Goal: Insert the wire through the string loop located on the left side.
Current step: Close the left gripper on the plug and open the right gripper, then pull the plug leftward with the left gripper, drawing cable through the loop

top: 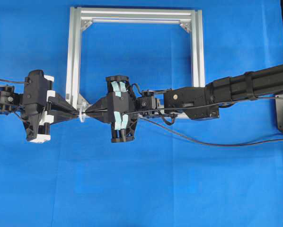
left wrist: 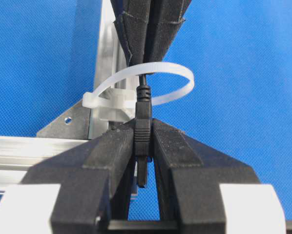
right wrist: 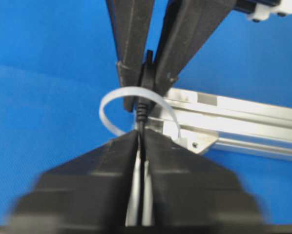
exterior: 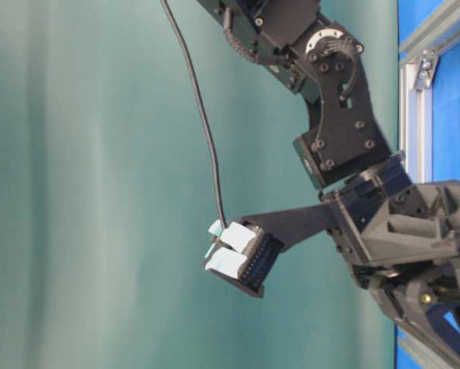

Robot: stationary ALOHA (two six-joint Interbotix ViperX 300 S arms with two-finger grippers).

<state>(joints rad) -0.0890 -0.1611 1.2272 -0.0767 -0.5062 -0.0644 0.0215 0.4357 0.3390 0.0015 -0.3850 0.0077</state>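
Now passing through the loop: long thin black flexible wire (left wrist: pixel 143 105) with its small dark plug threading the white plastic tie loop (left wrist: pixel 158 80) at the lower-left corner of the silver aluminium frame (top: pixel 74 56).

Clamping together on the plug from the nine o'clock side of the loop in the overhead view: black left gripper (left wrist: pixel 142 141). Facing it from three o'clock, tip nearly touching: black right gripper (right wrist: pixel 141 139), fingers (right wrist: pixel 99 165) standing narrowly apart around the wire, grip impossible to tell. Trailing away toward four o'clock across the blue cloth (top: pixel 141 189).
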